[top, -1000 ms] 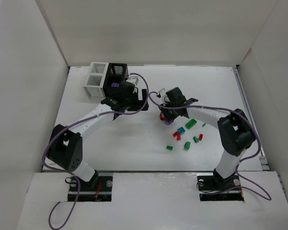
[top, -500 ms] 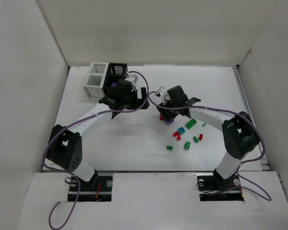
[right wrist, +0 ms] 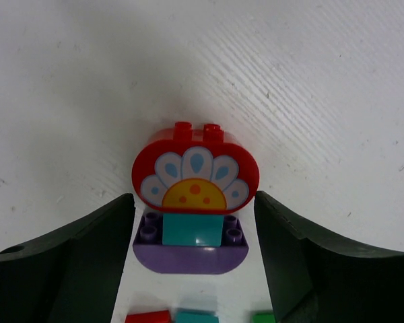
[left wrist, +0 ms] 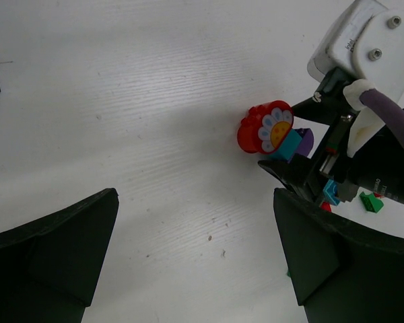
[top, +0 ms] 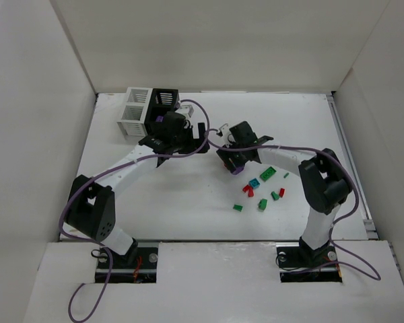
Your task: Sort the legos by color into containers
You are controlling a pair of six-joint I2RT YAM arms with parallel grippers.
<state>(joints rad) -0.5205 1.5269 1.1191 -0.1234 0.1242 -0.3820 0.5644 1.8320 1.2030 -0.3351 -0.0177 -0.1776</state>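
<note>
A stack of legos lies on the table in the right wrist view: a red flower-printed brick (right wrist: 195, 171) on a teal brick (right wrist: 192, 230) and a purple base (right wrist: 190, 254). My right gripper (right wrist: 194, 197) is open, one finger on either side of the stack. The left wrist view shows the same stack (left wrist: 266, 128) beside the right gripper's black fingers. My left gripper (left wrist: 195, 222) is open over bare table with nothing in it. From above, the white container (top: 136, 111) and black container (top: 165, 101) stand joined at the back left, just behind the left gripper (top: 178, 140). The right gripper (top: 227, 160) is mid-table.
Loose legos lie to the right of the right gripper: a green one (top: 268, 174), a teal one (top: 254, 182), a red one (top: 248, 190) and more small green and red ones nearer the front (top: 262, 203). White walls enclose the table on three sides.
The right gripper's jaws have spread wider around the flower stack, and that arm has shifted slightly left. The left gripper has barely moved.
</note>
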